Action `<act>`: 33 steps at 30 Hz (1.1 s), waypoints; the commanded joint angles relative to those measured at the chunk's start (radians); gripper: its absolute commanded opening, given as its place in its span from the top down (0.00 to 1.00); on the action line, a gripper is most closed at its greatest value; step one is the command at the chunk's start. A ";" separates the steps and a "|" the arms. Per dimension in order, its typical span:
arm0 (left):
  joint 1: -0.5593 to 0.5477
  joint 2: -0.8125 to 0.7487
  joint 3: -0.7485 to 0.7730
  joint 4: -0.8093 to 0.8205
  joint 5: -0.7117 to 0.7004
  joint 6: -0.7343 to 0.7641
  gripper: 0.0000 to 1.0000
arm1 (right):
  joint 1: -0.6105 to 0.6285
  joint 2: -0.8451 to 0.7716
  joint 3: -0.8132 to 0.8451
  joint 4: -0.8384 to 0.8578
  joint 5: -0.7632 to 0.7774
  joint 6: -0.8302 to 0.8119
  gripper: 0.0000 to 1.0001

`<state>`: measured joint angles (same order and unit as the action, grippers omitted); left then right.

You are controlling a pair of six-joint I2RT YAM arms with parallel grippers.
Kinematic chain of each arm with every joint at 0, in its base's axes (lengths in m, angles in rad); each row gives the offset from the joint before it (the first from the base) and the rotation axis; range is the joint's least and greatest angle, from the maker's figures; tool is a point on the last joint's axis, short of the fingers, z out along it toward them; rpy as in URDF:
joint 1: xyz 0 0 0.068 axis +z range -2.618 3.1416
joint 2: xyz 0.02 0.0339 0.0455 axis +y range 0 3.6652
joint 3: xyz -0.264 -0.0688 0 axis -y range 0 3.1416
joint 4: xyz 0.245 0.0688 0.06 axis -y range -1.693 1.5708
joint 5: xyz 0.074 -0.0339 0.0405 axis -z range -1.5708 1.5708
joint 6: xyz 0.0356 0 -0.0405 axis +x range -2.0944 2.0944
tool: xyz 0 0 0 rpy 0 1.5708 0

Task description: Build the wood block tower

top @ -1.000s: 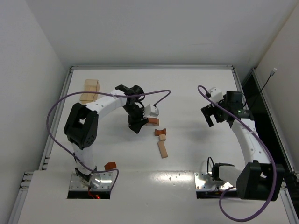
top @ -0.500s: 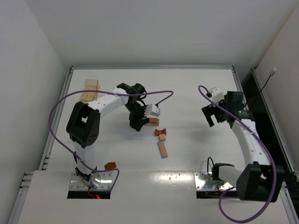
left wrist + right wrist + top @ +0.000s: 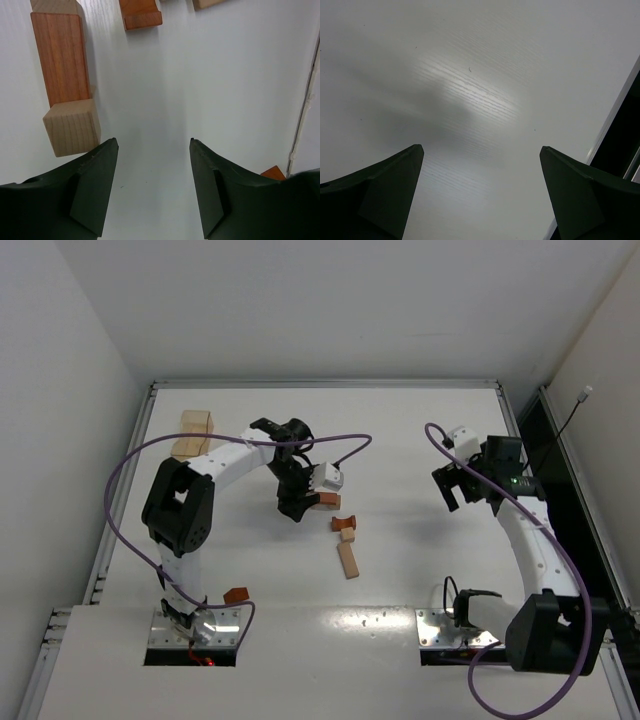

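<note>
- The left gripper [image 3: 299, 508] hangs over the middle of the counter [image 3: 400, 440], pointing down. Its jaws stand moderately apart, and the left wrist view [image 3: 152, 145] shows nothing but bare white surface between them.
- Just off its left finger [image 3: 92, 185] sits a pale cube [image 3: 72, 127]. The fingertip overlaps the cube's lower corner in that view, and I cannot tell whether the two actually touch.
- Butted against the far side of the cube lies a reddish-brown bar [image 3: 62, 57], resting on pale wood. From above, the bar [image 3: 326, 501] shows right beside the gripper.
- A little further on are a reddish piece [image 3: 343, 524], a small tan block [image 3: 348, 536] touching it, and a long tan bar [image 3: 347, 560] lying flat just beside them. None of these blocks is stacked.
- One more reddish block [image 3: 236, 595] lies alone near the left arm's base, well apart from the others.
- A larger pale wooden piece [image 3: 193, 435] sits at the far left of the counter.
- The right gripper [image 3: 447, 490] hangs over the right side of the counter, well away from all the blocks. Its jaws are spread wide in the right wrist view [image 3: 480, 148], holding nothing and touching nothing, with only its shadow on the surface beneath.
</note>
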<state>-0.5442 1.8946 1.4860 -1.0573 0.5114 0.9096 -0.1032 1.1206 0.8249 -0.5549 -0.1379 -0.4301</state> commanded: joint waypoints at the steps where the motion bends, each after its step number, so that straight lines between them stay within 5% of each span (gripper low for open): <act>1: -0.008 -0.028 0.011 0.014 0.045 0.028 0.44 | -0.006 -0.021 0.003 0.021 -0.002 0.007 0.00; 27: -0.008 -0.011 0.022 0.033 0.018 0.009 0.42 | -0.006 -0.021 0.003 0.039 -0.002 0.007 0.00; 33: -0.008 -0.165 -0.141 0.033 0.027 0.009 0.74 | -0.006 -0.021 0.003 0.030 -0.002 0.007 0.00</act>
<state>-0.5442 1.8484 1.4036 -1.0027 0.5007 0.8989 -0.1032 1.1194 0.8249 -0.5537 -0.1379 -0.4301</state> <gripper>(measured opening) 0.286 0.994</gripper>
